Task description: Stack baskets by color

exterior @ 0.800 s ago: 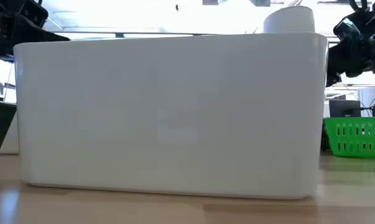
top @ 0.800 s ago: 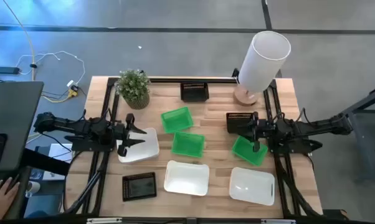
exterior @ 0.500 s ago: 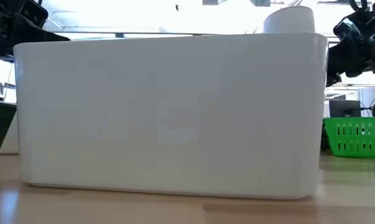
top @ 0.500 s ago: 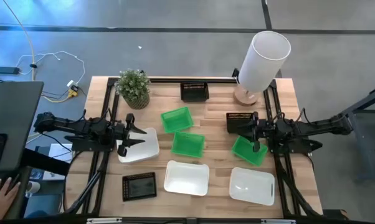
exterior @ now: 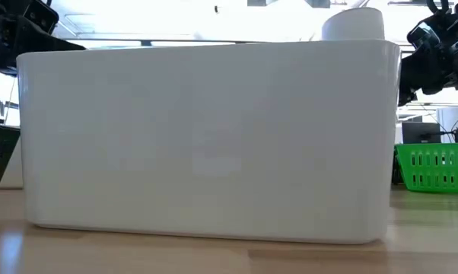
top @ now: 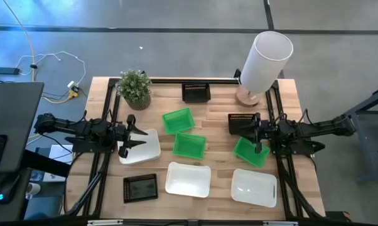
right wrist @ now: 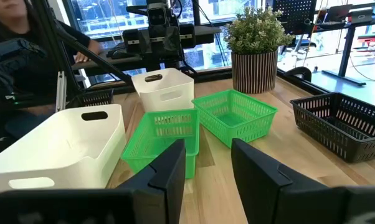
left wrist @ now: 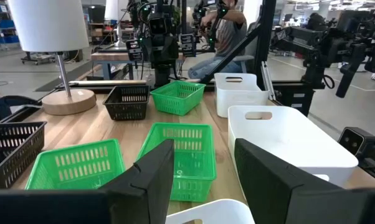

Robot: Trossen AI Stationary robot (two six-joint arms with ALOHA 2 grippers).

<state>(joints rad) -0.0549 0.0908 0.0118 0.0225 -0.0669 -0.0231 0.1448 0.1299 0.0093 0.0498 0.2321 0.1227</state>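
Left hand [top: 127,134] open over white basket [top: 145,147] | right hand [top: 258,133] open over green basket [top: 250,152] | both your arms are at rest

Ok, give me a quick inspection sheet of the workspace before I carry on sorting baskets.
Surface: wooden table, bare wood between items.
Job's things: three green baskets, three white baskets and three black baskets lie spread out singly; no stack shows yet.
Clutter: potted plant and white lamp at the far edge.
Grippers: left gripper open over the left white basket; right gripper open above a green basket, holding nothing.
Cables: loose wires on the floor beyond the left corner.
Surroundings: a person sits behind the table in the wrist views.
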